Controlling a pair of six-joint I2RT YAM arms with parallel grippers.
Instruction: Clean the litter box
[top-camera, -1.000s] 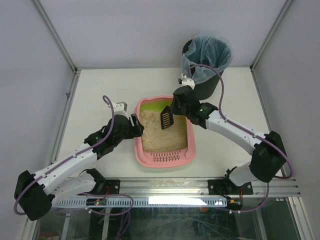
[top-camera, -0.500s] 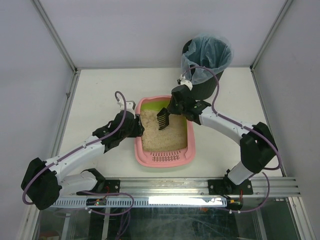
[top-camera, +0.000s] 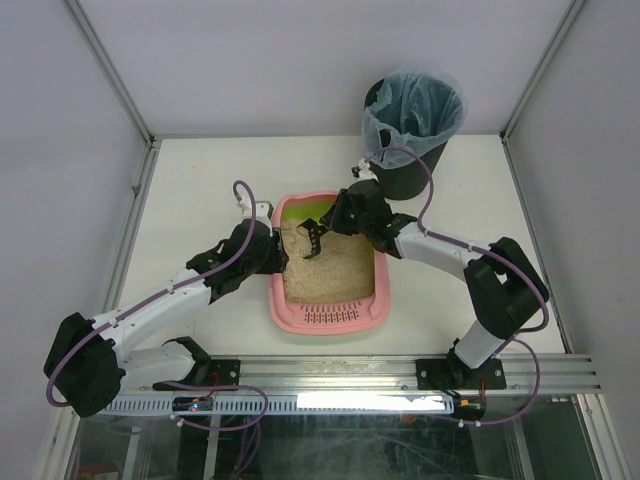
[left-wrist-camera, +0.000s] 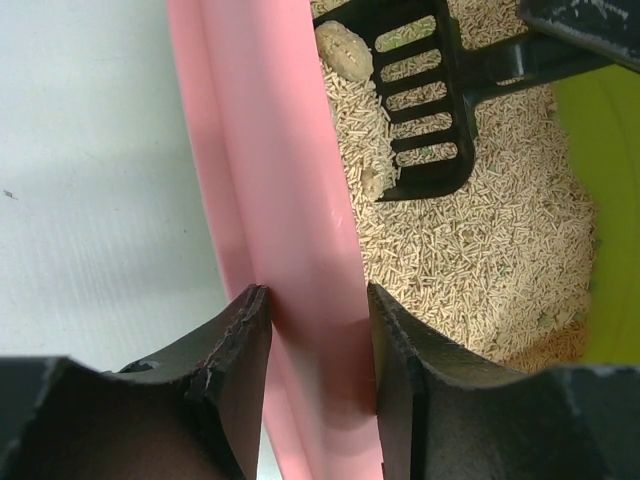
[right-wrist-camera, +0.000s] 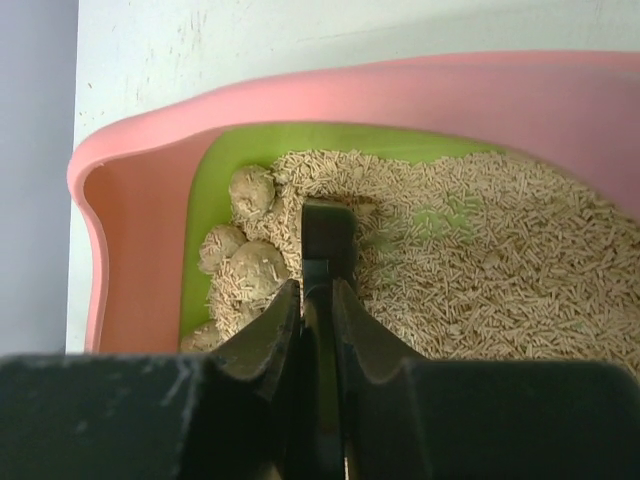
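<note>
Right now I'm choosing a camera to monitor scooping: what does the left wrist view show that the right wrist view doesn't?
Left wrist only: the left tool gripping the litter box by its pink wall; the scoop, slotted blade beside a clump. Right wrist only: the right tool shut on the scoop handle; several clumps at the lime-green end. Both: scoop, box, pellet litter.

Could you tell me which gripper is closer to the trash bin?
Right. The right gripper, holding the scoop in the litter box, sits just in front of the bin; the left gripper clamps the box's left rim, farther away.
</note>
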